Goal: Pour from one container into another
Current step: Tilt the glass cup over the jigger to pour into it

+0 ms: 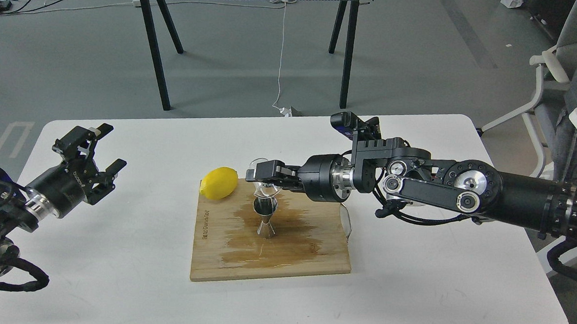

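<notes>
Grey floor and a second table with black legs lie behind your white tabletop (130,252). Starting from the left, your left gripper (102,154) hangs above the tabletop with its fingers spread and nothing between them; it stands well apart from the work, probably parked so that it does not disturb the pour. Next comes the lemon (218,183), resting at the back left corner of the bamboo cutting board (283,265), clear of the pouring place. In the middle of the board the steel jigger (265,215) stands upright on a dark wet patch, which suggests that some liquid missed the mouth. Directly above it your right gripper (263,174) has its fingers pinching the small clear glass cup (263,184), tipped over so that its lip points down toward the jigger's open cone. You can judge the pour as under way or nearly finished; whether liquid remains in the cup I cannot tell.
</notes>
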`<state>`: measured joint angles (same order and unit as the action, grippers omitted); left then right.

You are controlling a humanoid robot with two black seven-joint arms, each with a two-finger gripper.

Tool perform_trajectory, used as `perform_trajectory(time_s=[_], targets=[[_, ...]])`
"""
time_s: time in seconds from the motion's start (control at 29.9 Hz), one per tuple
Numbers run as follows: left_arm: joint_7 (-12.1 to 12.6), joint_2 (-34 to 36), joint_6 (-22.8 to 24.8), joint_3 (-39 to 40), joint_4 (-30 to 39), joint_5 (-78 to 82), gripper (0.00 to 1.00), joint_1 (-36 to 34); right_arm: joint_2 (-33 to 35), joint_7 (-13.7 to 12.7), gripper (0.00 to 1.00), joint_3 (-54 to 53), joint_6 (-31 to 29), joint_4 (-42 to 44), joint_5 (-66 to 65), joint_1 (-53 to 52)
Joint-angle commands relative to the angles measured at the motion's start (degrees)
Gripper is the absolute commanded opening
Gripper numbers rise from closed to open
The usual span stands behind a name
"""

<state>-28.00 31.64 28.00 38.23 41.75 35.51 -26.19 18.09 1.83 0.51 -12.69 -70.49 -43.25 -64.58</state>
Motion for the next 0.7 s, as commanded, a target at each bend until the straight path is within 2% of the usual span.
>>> perform_trajectory(time_s=[0.0,0.27,0.67], targets=[[0.00,0.00,0.00,0.00,0.00,0.00,0.98,0.09,-0.07,0.63,0.27,-0.07,0.30,0.00,-0.08,0.07],[0.00,0.00,0.00,0.00,0.00,0.00,0.98,0.09,-0.33,0.90,0.27,-0.07,0.47,0.61,-0.26,0.15],[0.00,-0.27,0.00,0.00,-0.09,0.00,0.98,0.09,-0.42,3.01,0.27,-0.07,2.14,0.61,-0.79,-0.02]])
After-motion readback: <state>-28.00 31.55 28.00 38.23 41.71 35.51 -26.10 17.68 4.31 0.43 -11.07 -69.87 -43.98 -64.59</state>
